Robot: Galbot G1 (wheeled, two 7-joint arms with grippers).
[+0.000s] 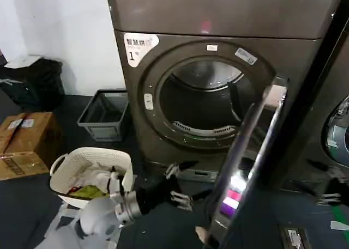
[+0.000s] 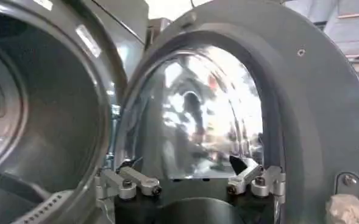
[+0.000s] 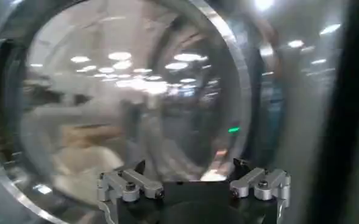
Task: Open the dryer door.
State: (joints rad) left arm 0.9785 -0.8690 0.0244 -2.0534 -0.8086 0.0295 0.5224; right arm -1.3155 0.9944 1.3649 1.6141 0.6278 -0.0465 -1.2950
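Dryer door (image 1: 248,162) stands open beside left gripper (image 1: 180,186).

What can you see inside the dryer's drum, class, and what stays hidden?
Inside the dryer, bare metal drum wall and a perforated strip show; no laundry visible. The open dryer door covers the drum's right edge.

Dark floor (image 1: 71,113), occupying the lower and left parts of the frame. Standing on it: the bronze-grey dryer (image 1: 218,20) at centre; a grey crate (image 1: 103,118) left of it; a white laundry basket (image 1: 90,172) at lower left; a cardboard box (image 1: 24,143) at the left edge.
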